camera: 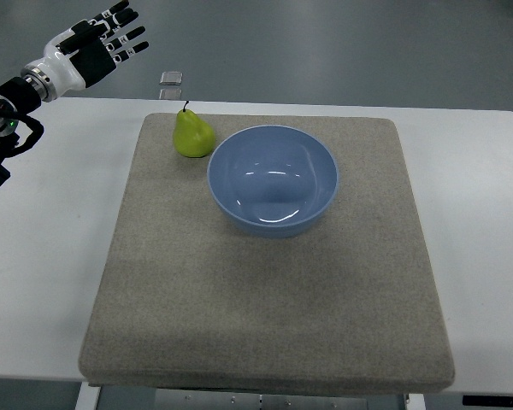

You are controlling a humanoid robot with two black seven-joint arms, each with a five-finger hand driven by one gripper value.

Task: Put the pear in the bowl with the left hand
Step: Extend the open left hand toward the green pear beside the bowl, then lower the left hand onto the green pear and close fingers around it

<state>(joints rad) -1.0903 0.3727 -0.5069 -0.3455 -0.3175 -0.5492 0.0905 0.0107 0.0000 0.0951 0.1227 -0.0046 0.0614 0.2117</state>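
A green pear [192, 134] with a dark stem stands upright on the grey mat [265, 299], just left of the blue bowl [273, 179] and nearly touching its rim. The bowl is empty. My left hand [111, 38] hovers at the top left, beyond the table's far edge, fingers spread and holding nothing. It is well to the left of and above the pear. The right arm is out of sight.
The mat lies on a white table [479, 213]. A small grey square object [172, 78] lies on the floor beyond the table's far edge, above the pear.
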